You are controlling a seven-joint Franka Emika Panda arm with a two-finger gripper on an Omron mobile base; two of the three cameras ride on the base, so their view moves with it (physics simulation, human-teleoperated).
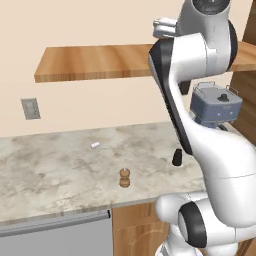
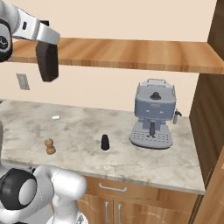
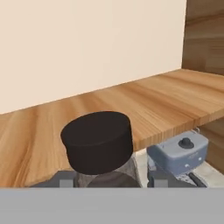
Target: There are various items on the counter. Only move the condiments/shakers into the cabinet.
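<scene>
Gripper (image 2: 46,52) is clamped on the syrup bottle (image 2: 47,61), hanging it up at shelf (image 2: 131,54) height just off the front edge, probably so it clears the lip. Mill (image 2: 50,146) and black shaker (image 2: 105,142) sit on the counter (image 2: 87,127).

- Behind me, left: looks forward and down over the table (image 1: 50,165) and shelf (image 1: 90,62).
- Behind me, right: same table and shelf, plus the coffee machine (image 2: 154,114).
- Hand camera: close above the black cap (image 3: 97,140), facing the shelf.
</scene>
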